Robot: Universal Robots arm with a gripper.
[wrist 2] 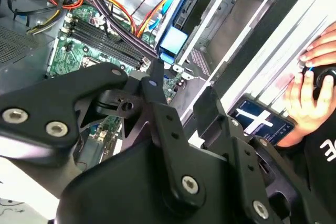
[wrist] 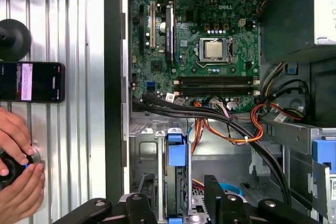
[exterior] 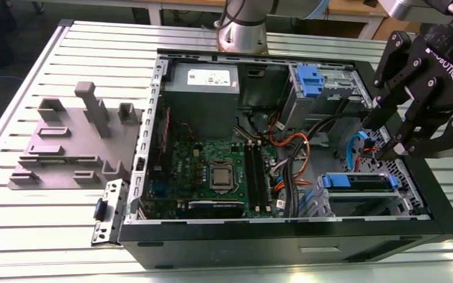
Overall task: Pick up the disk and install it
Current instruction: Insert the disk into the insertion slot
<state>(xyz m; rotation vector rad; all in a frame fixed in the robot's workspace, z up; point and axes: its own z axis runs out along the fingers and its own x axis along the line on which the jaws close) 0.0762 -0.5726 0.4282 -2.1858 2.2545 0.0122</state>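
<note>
The flat silver-grey disk in its blue plastic carrier [exterior: 358, 181] lies in the drive bay at the near corner of the open black computer case [exterior: 289, 242], on the exterior view's right. The black end effector [wrist: 178, 204] hangs just above it, fingers [wrist: 140, 208] part open and holding nothing, straddling the carrier's blue tab. Whether the disk is fully seated is hard to judge. A good grip would sit square on the carrier's long sides, clear of the bundle of black and orange cables [wrist: 220, 121] beside the bay.
</note>
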